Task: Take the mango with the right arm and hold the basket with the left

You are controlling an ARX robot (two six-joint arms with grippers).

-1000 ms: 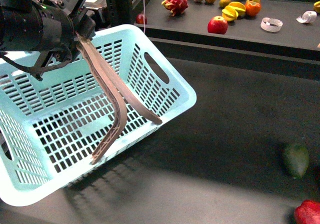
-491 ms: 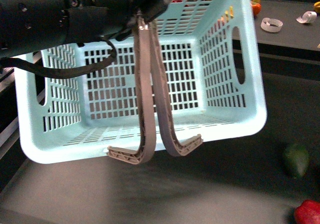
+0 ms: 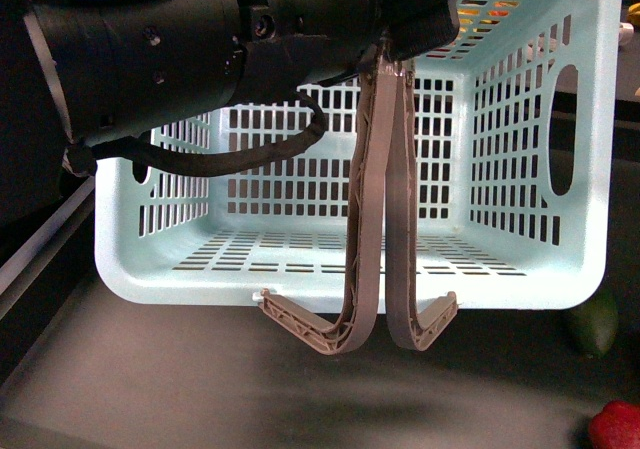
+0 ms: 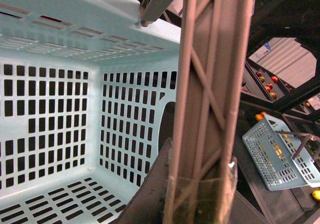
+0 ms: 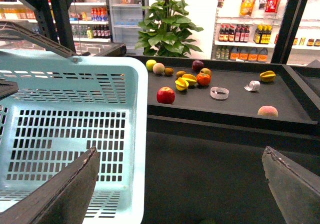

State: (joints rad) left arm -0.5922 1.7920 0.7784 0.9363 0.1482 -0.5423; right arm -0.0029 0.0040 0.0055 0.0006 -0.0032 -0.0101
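Note:
My left arm [image 3: 200, 59], bulky and black, fills the upper left of the front view. The left gripper [image 3: 415, 14] is shut on the two grey-brown handles [image 3: 385, 219] of the pale aqua basket [image 3: 350, 294], which hangs lifted and looks empty. In the left wrist view the handles [image 4: 205, 99] run between the jaws of the left gripper [image 4: 200, 196] above the basket [image 4: 50, 109]. My right gripper [image 5: 177, 189] is open and empty, beside the basket [image 5: 75, 84], above dark table. A dark green oval fruit, likely the mango [image 5: 267, 76], lies on the table at the right.
A dark green oval fruit [image 3: 597, 326] and a red fruit [image 3: 612, 429] lie on the table at the right. The raised shelf [image 5: 280, 119] holds a red apple [image 5: 165, 95], cut yellow fruit [image 5: 185, 81], tape rolls and more fruit. Another aqua basket [image 4: 277, 154] shows in the left wrist view.
The left arm has swung the basket up and to the right, closer to the front camera. It now hangs level and hides most of the shelf.

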